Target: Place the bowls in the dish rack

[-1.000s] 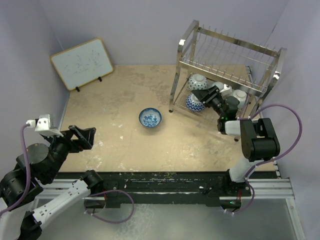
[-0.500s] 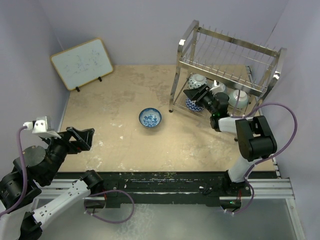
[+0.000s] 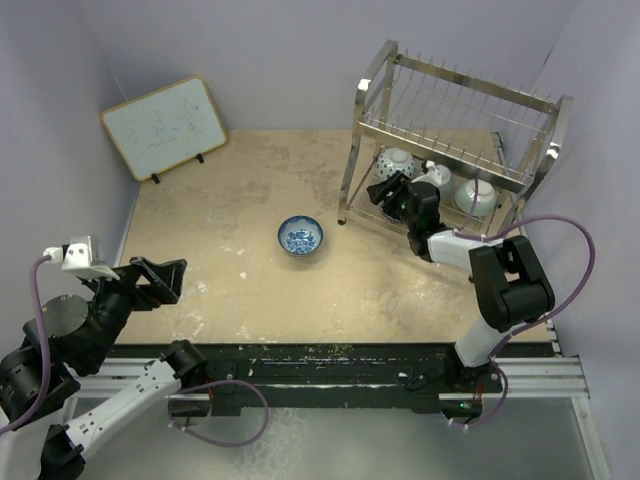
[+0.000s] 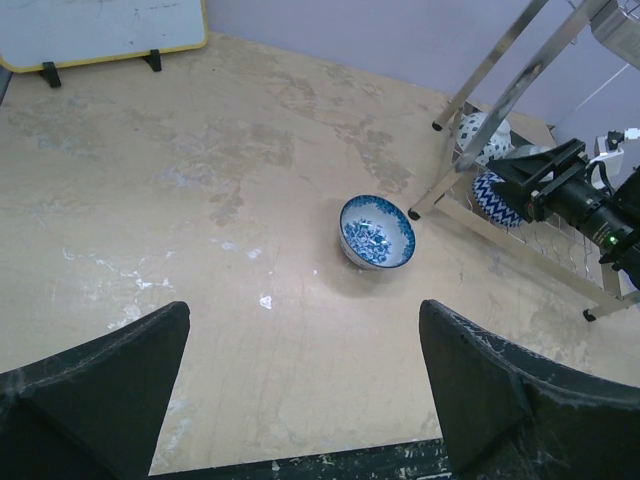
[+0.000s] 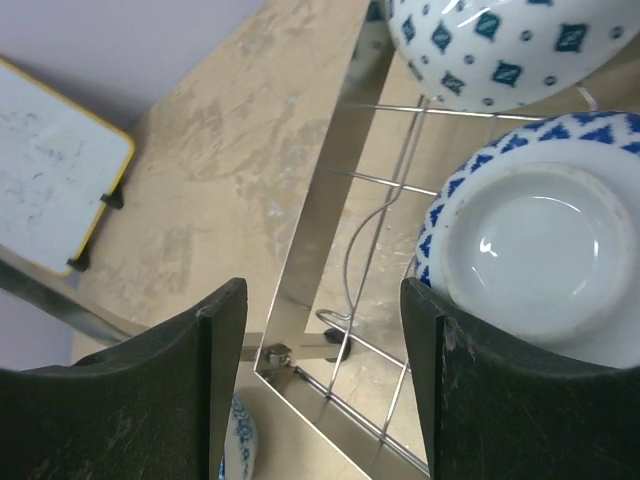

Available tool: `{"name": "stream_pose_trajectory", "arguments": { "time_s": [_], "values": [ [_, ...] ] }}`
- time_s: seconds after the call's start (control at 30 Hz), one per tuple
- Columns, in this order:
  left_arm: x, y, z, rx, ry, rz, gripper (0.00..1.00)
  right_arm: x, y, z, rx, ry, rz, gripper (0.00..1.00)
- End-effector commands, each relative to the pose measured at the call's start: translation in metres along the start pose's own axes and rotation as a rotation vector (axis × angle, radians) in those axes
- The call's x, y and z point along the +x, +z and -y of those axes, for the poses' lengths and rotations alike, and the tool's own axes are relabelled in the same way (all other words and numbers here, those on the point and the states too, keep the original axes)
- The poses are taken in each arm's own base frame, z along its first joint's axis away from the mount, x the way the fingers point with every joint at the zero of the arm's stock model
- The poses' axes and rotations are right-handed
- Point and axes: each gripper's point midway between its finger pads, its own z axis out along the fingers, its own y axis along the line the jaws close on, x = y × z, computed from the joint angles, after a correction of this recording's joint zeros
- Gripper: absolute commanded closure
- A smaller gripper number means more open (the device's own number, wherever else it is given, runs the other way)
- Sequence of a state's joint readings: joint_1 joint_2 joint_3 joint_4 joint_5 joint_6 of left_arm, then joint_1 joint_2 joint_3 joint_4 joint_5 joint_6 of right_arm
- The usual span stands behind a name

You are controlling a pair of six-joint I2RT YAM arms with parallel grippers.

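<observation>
- Tabletop (image 3: 200, 260): beige, scuffed, with pale walls on three sides.
- Yellow-framed whiteboard (image 3: 165, 125): propped at the far left, well apart from everything else.
- Tall silver wire dish rack with two tiers (image 3: 455, 125): stands at the far right.
- Lower tier of the rack:
  - White bowl with blue diamond dots (image 3: 395, 160).
  - Pale round bowl (image 3: 437, 178) and second pale bowl (image 3: 478, 195); their tints are hard to tell behind the wires.
  - Blue zigzag-patterned bowl (image 5: 530, 250), on edge just beside the dotted one, its foot facing the right wrist camera. The right arm nearly covers it in the top view.
- Blue-and-white floral bowl (image 3: 300, 236): upright on the open tabletop in front-left of the rack, apart from both arms. Only a sliver shows at the bottom edge of the right wrist view.
- Right end effector (image 3: 385, 190): at the rack's left front corner by the lower tier. Its jaws are apart and hold nothing. The corner post and wires show between its fingers, with the zigzag bowl beside the right one.
- Left end effector (image 4: 300, 320): near the left edge, jaws wide and empty, facing the floral bowl.
</observation>
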State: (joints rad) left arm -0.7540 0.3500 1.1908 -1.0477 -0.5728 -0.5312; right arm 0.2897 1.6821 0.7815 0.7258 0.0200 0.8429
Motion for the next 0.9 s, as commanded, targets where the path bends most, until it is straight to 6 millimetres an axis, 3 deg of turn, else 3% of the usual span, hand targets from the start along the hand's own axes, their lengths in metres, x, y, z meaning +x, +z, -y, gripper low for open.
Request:
{"name": "stream_pose_trajectory", "arguments": {
  "time_s": [0.0,0.17,0.37,0.87],
  "values": [
    [-0.007,-0.006,-0.002,0.008,-0.014,0.027,0.01,-0.030,-0.009,0.009,0.106,-0.033,0.113,0.35],
    [-0.006,-0.006,-0.003,0.006,-0.012,0.023,0.01,-0.037,-0.019,0.035,0.243,-0.044,0.160,0.34],
    [-0.006,-0.009,-0.006,-0.001,-0.014,0.027,0.01,-0.049,-0.045,0.068,0.430,-0.069,0.228,0.34],
    [-0.005,-0.011,-0.010,-0.004,-0.019,0.029,0.01,-0.060,-0.087,0.127,0.708,-0.054,0.270,0.32]
  ]
}}
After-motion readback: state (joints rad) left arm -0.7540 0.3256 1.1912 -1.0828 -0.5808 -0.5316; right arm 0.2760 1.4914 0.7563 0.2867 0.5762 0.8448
